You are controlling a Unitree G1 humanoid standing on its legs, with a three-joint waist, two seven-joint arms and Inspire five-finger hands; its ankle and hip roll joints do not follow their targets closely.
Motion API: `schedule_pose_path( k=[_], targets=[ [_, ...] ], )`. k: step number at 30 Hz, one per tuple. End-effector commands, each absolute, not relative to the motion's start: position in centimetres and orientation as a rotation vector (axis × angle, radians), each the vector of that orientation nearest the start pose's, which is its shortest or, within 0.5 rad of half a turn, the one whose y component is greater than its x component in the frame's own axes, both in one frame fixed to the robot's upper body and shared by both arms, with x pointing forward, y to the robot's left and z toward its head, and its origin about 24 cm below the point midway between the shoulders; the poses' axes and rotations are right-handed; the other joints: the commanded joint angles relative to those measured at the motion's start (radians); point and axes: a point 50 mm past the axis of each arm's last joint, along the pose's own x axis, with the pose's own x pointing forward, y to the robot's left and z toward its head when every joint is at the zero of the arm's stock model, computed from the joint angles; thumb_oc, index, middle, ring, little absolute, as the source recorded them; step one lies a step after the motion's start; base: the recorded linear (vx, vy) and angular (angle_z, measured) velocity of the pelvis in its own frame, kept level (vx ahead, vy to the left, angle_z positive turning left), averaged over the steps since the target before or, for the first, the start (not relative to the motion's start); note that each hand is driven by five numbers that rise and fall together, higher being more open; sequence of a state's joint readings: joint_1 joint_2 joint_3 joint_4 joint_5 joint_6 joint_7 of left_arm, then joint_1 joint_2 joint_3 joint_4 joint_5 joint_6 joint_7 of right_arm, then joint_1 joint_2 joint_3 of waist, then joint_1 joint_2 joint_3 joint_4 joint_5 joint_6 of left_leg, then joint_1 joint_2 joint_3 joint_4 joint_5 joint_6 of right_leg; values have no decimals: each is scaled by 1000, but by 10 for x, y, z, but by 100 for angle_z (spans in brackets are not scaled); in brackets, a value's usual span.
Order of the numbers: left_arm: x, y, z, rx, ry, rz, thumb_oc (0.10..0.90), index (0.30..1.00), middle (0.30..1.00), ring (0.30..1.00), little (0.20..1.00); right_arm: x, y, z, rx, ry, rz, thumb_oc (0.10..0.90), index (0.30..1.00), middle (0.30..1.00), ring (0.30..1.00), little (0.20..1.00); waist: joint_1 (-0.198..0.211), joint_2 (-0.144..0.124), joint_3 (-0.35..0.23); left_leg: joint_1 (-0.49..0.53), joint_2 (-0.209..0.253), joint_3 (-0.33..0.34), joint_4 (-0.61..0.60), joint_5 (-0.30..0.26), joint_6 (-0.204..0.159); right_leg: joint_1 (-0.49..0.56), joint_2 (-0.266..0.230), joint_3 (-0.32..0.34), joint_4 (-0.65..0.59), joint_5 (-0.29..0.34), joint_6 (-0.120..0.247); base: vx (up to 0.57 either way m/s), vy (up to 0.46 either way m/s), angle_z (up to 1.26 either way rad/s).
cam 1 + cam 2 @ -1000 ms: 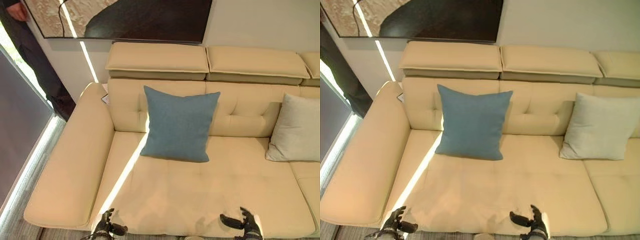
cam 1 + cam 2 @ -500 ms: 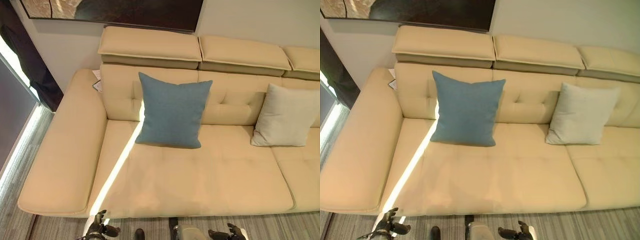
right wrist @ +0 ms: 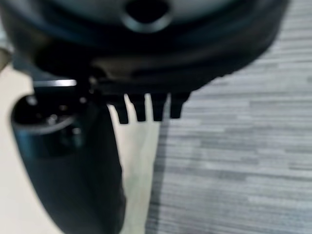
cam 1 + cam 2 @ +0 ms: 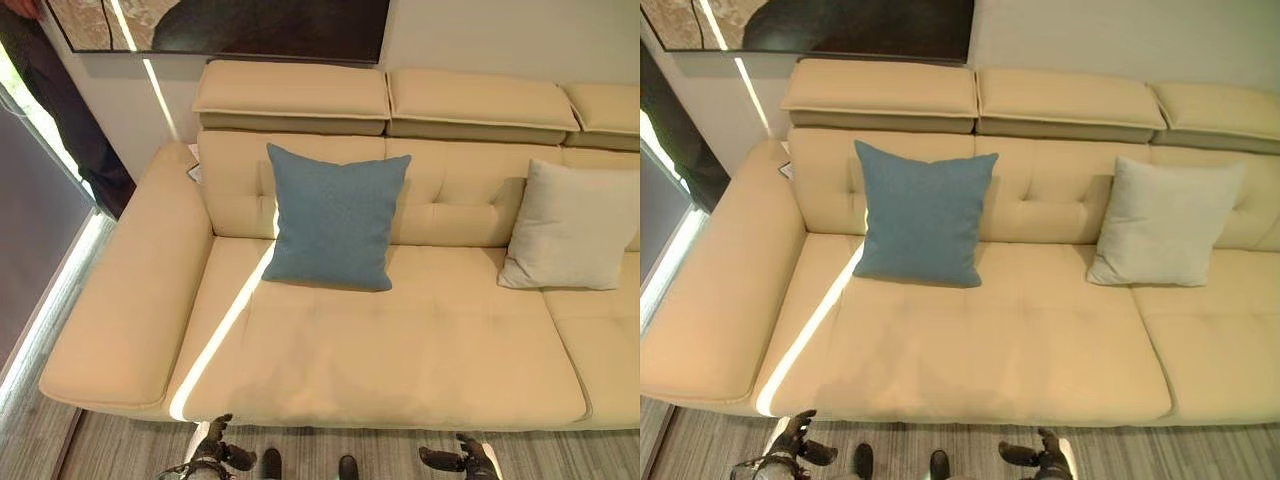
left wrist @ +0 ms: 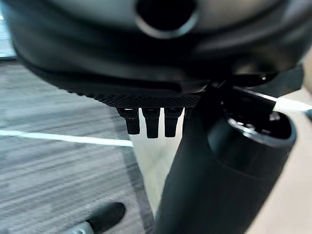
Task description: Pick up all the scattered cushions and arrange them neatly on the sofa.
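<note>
Left eye view shows the sofa (image 4: 400,340) with two cushions propped upright against its backrest: a blue cushion (image 4: 333,220) near the armrest end and a pale cushion (image 4: 570,228) well apart from it toward the robot's right. Both hands hang low over the striped floor (image 4: 120,450) in front of the seat, the left hand (image 4: 215,462) and the right hand (image 4: 462,462), each with fingers relaxed and spread, holding nothing; the wrist views show short straight fingers (image 5: 152,122) over bare floor. No cushion lies on the floor in sight, so the main risk is judging the job finished while others lie beyond the frame. A person (image 4: 60,110) stands by the sofa's left end, and turning or stepping that way could bring an arm close to them.
</note>
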State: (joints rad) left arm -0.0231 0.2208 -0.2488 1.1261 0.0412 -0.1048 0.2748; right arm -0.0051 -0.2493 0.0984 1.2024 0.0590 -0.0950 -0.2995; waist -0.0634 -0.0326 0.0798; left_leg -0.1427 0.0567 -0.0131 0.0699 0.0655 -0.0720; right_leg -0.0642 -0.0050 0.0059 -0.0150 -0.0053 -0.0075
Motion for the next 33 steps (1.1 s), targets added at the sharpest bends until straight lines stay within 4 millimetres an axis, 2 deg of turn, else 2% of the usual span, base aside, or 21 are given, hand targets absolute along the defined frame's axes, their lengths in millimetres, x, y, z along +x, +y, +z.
schedule_pose_path(
  k=[1, 2, 4, 5, 7, 10, 13, 14, 15, 16, 17, 18, 19, 21, 22, 24, 25, 27, 28, 33],
  targets=[
    [143, 236, -138, 509, 898, 179, 800, 900, 900, 900, 900, 111, -266, -141, -396, 1002, -430, 800, 900, 900, 900, 900, 0, -64, 7, -17, -133, -92, 192, -198, 47, -18, -33, 71, 45, -2, 111, -147, 141, -37],
    [140, 234, -139, 491, 903, 182, 800, 900, 900, 900, 900, 110, -267, -141, -406, 1010, -423, 800, 900, 900, 900, 900, -3, -63, -2, 17, -145, -183, 214, -203, 42, -48, -29, 98, 50, 17, 115, -144, 140, -50],
    [140, 233, -139, 491, 903, 182, 800, 900, 900, 900, 900, 110, -268, -141, -407, 1010, -424, 800, 900, 900, 900, 900, -3, -61, 0, 21, -143, -183, 214, -205, 41, -45, -27, 98, 51, 16, 114, -65, 112, -58],
    [141, 230, -139, 488, 890, 174, 800, 900, 900, 900, 900, 108, -268, -141, -420, 1015, -418, 800, 900, 900, 900, 900, -6, -52, -4, 55, -153, -262, 188, -214, 41, -69, -23, 126, 60, 31, 123, -79, 197, -60],
    [150, 227, -136, 510, 866, 141, 800, 900, 900, 900, 900, 111, -267, -141, -420, 1015, -419, 800, 900, 900, 900, 900, -22, -54, 1, 79, -157, -271, 110, -228, 51, -110, -30, 141, 63, 56, 140, -171, 286, -49],
    [154, 227, -135, 519, 852, 130, 800, 900, 900, 900, 900, 112, -265, -142, -417, 1018, -413, 800, 900, 900, 900, 900, -26, -59, 7, 72, -167, -272, 105, -232, 57, -129, -34, 151, 61, 75, 151, -114, 123, -24],
    [159, 231, -132, 559, 842, 104, 800, 900, 900, 900, 900, 116, -248, -146, -413, 1030, -354, 800, 900, 900, 900, 900, -29, -73, 33, 58, -181, -223, 35, -196, 76, -211, -27, 166, 31, 167, 204, -286, 257, -67],
    [160, 234, -132, 574, 847, 101, 800, 900, 900, 900, 900, 117, -246, -147, -421, 1033, -342, 800, 900, 900, 900, 900, -19, -65, 46, 51, -167, -195, 27, -186, 79, -224, -19, 130, 46, 143, 198, -248, 168, -109],
    [160, 234, -132, 574, 847, 101, 800, 900, 900, 900, 900, 117, -246, -147, -421, 1032, -342, 800, 900, 900, 900, 900, -21, -67, 43, 48, -169, -195, 24, -182, 79, -228, -22, 130, 45, 144, 199, -331, 257, -164],
    [152, 237, -135, 573, 881, 105, 800, 900, 900, 900, 900, 116, -248, -147, -448, 1035, -325, 800, 900, 900, 900, 900, 16, -40, 53, 35, -144, -127, -14, -143, 90, -190, -45, -38, 133, 48, 158, -236, 187, -140],
    [152, 237, -135, 573, 881, 105, 800, 900, 900, 900, 900, 116, -248, -147, -448, 1034, -325, 800, 900, 900, 900, 900, 15, -41, 52, 33, -145, -128, -16, -140, 90, -192, -46, -38, 132, 49, 158, -308, 207, -108],
    [148, 237, -137, 575, 899, 102, 800, 900, 900, 900, 900, 113, -249, -147, -445, 1042, -328, 800, 900, 900, 900, 900, 22, -35, 46, 33, -137, -115, -28, -133, 93, -172, -43, -57, 166, 19, 150, -206, 39, -103],
    [138, 238, -141, 580, 937, 95, 800, 900, 900, 900, 900, 104, -251, -150, -441, 1069, -339, 800, 900, 900, 900, 900, 35, -25, 34, 26, -120, -79, -30, -126, 100, -120, -49, -88, 226, -36, 136, -205, 39, -115],
    [138, 238, -141, 580, 937, 95, 800, 900, 900, 900, 900, 104, -251, -150, -441, 1069, -339, 800, 900, 900, 900, 900, 35, -25, 31, 23, -120, -79, -31, -124, 100, -123, -49, -88, 225, -34, 136, -134, -1, -109],
    [131, 239, -144, 578, 965, 92, 800, 900, 900, 900, 900, 96, -254, -151, -445, 1094, -345, 800, 900, 900, 900, 900, 58, -18, 14, 7, -101, -34, -33, -116, 101, -60, -72, -135, 243, -70, 135, -198, -34, -57],
    [129, 238, -144, 573, 968, 94, 800, 900, 900, 900, 900, 94, -255, -151, -448, 1096, -348, 800, 900, 900, 900, 900, 80, -24, -4, -7, -91, 16, -30, -114, 94, -5, -100, -180, 188, -63, 137, -158, -90, -80],
    [130, 238, -144, 572, 967, 92, 800, 900, 900, 900, 900, 93, -255, -152, -444, 1103, -351, 800, 900, 900, 900, 900, 82, -37, -24, -9, -90, 48, -19, -116, 88, 24, -96, -166, 111, -63, 146, -32, -109, -129],
    [130, 238, -144, 573, 967, 92, 800, 900, 900, 900, 900, 93, -255, -152, -444, 1103, -351, 800, 900, 900, 900, 900, 85, -37, -23, -7, -89, 50, -19, -117, 88, 25, -96, -164, 110, -62, 146, -30, -107, -91],
    [139, 231, -142, 562, 940, 76, 800, 900, 900, 900, 900, 94, -256, -151, -451, 1103, -350, 800, 900, 900, 900, 900, 69, -32, -15, -17, -74, 62, 22, -121, 77, 17, -72, -116, 80, -62, 138, -54, -130, -35],
    [152, 216, -140, 568, 897, 16, 800, 900, 900, 900, 900, 89, -261, -151, -447, 1111, -372, 800, 900, 900, 900, 900, 40, -19, 4, -17, -57, 72, 73, -133, 64, 29, -46, -90, 59, -67, 115, -40, -86, -26]
  ],
)
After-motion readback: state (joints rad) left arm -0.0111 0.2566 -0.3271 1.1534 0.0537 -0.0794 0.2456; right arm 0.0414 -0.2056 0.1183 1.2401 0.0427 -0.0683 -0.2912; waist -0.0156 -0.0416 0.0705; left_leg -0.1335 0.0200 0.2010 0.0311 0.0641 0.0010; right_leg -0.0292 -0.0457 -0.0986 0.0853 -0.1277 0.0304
